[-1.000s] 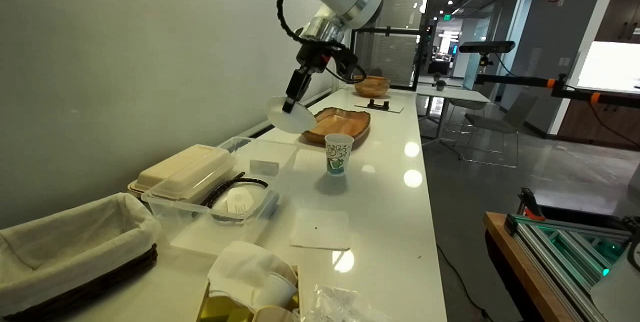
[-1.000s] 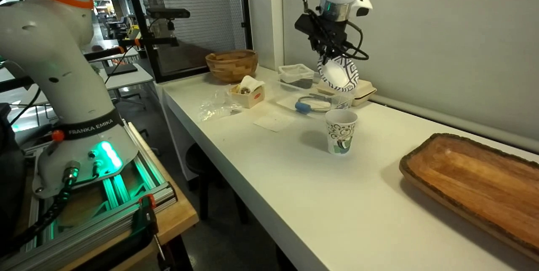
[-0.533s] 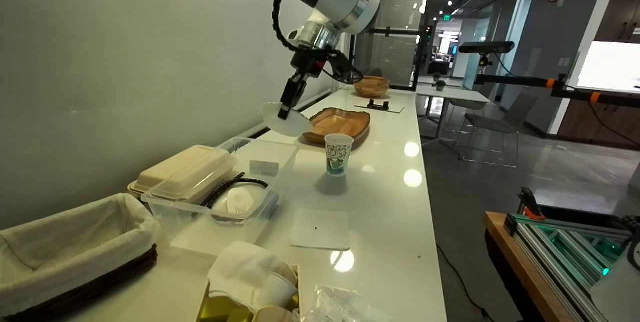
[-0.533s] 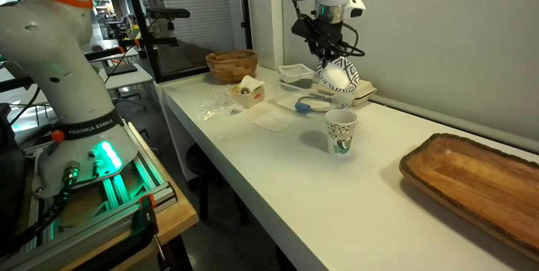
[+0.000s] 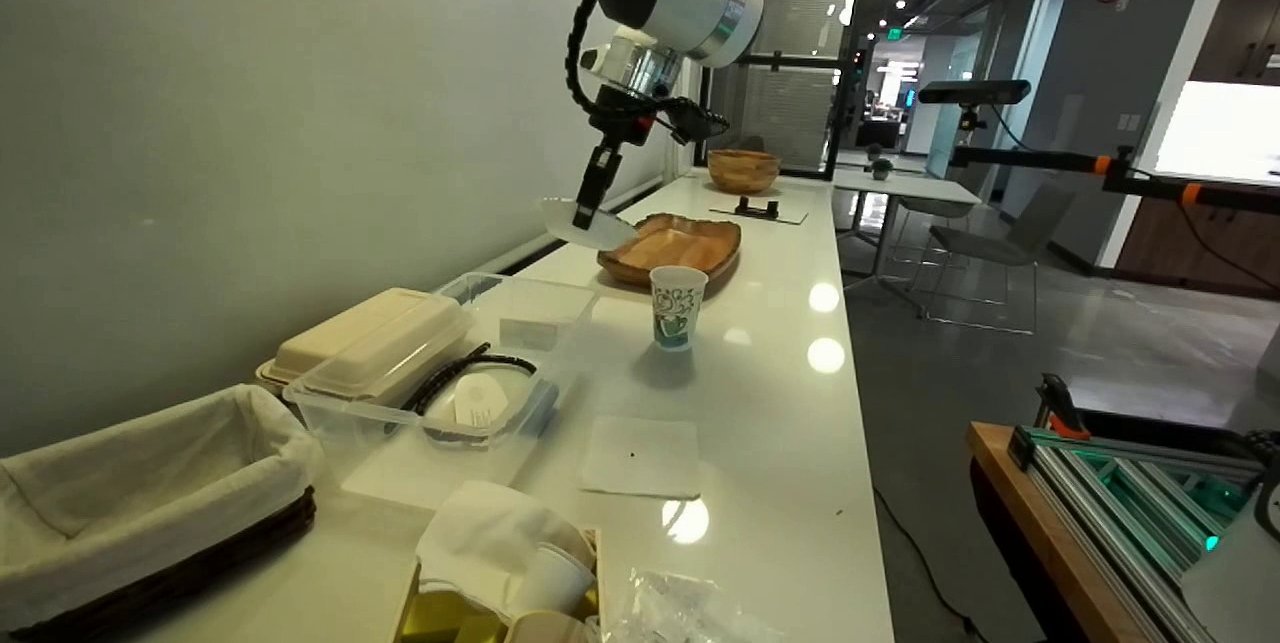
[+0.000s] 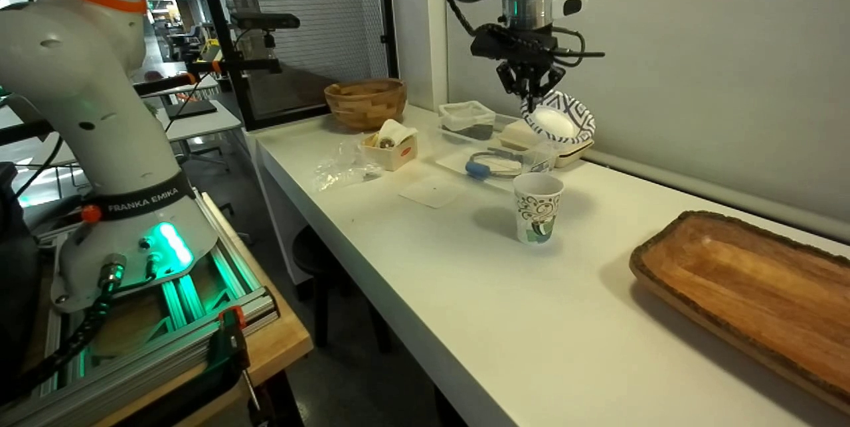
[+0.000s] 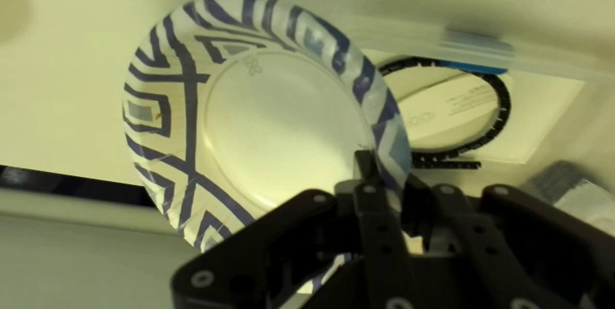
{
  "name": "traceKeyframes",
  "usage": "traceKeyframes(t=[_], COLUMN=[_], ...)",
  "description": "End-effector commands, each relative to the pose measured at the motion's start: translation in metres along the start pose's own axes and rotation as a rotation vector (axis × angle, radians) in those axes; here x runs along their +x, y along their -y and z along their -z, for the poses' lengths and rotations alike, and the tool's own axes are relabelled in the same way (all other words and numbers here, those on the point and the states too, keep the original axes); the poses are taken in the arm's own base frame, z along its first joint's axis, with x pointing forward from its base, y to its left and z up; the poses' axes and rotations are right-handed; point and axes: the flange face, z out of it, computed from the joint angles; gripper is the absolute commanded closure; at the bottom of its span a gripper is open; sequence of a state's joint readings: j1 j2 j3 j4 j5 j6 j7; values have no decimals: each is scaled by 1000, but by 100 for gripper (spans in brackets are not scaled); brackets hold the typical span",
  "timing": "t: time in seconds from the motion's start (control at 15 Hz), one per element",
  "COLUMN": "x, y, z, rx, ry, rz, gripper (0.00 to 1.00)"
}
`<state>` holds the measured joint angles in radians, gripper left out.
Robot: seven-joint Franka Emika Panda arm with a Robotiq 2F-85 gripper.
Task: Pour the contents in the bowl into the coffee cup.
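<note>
A long white counter (image 6: 465, 301) takes up most of what I see, and the white robot arm (image 6: 106, 115) stands alongside it, at nine o'clock in an exterior view. Next in size comes the brown wooden tray (image 5: 675, 248), resting on the counter. In an exterior view, a clear plastic container (image 5: 400, 443) lies at eight o'clock from that tray, and a cloth-lined basket (image 5: 190, 533) sits past the container, between eight and nine. A beige lidded box (image 5: 365, 333) is just beside the container at ten o'clock, and a wooden bowl (image 5: 743, 173) stands between one and two o'clock from the tray.

The black gripper (image 6: 530, 103) is closed on the rim of the patterned bowl (image 6: 556, 123); in the wrist view I see one finger inside and one outside, at about four o'clock on the rim. The fingers hold it up in the air, tilted, its patterned inside turned toward me in an exterior view. In an exterior view the patterned bowl (image 5: 610, 235) shows its pale outside, rim sloping down toward four o'clock, and the coffee cup (image 5: 678, 308) stands upright on the counter, apart from it, between four and five o'clock. Last, a thin white square sheet (image 5: 642, 458) lies flat, just past six o'clock from the cup.
</note>
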<state>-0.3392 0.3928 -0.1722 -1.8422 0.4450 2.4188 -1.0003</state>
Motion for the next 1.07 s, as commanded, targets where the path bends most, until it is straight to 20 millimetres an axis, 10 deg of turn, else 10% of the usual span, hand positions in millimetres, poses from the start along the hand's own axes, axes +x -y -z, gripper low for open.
traceKeyframes(t=[0.0,0.6,1.0], x=[-12,27,41], y=[-20,-67,-69], z=[-4,-58,-103], rx=[-131,-433,-440], ry=[125,299,169], rz=[92,457,390], gripper=[98,98,98])
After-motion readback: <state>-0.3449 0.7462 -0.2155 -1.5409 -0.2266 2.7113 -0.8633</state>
